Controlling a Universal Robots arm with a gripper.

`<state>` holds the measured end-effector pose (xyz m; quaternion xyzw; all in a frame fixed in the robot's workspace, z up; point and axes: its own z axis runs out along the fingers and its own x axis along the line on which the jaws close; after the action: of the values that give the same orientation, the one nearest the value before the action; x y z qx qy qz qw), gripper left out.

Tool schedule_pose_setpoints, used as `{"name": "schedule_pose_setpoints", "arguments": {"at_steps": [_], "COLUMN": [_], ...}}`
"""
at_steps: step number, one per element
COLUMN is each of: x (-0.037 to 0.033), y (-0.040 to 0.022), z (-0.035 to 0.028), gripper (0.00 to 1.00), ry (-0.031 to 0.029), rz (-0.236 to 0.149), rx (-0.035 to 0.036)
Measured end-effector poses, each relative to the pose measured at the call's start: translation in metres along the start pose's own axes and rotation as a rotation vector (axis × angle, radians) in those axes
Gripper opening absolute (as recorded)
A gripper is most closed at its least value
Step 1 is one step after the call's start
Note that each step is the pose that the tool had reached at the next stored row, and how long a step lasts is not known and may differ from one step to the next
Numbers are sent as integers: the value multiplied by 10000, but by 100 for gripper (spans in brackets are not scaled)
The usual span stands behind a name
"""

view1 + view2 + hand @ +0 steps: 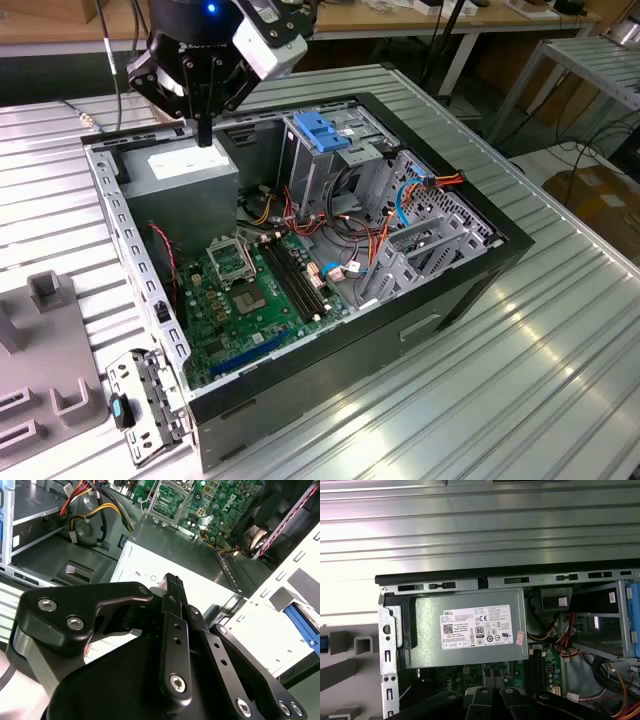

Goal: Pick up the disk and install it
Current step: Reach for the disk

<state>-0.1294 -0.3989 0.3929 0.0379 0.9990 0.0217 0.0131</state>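
Disk (302, 622) showed to us as little more than a blue rail edge in the second wrist view. It lay outside the computer case (300, 385), just beside a grey fixture block (280, 599); more of it we could not tell.

Nearest in the exterior view, the open case lay on the ribbed metal table (500, 400). At its near end we noted the green motherboard (235, 290). Farther back, the grey power supply (185, 180) with a white sticker filled the corner on the exterior view's left. The metal drive cage (320, 150) with a blue top stood toward the exterior view's right, with cables (360, 240) bunched below it.

Over the power supply's far edge hung the gripper (205, 140), fingers pressed together, nothing seen between them. The disk lay well apart from it, beyond the case's rear wall (125, 240).
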Motion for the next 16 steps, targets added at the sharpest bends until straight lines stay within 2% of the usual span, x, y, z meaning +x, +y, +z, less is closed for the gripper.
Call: {"name": "schedule_pose_setpoints", "arguments": {"at_steps": [16], "x": [149], "y": [-12], "z": [3], "gripper": [11], "ry": [6], "rz": [0], "rx": [1]}}
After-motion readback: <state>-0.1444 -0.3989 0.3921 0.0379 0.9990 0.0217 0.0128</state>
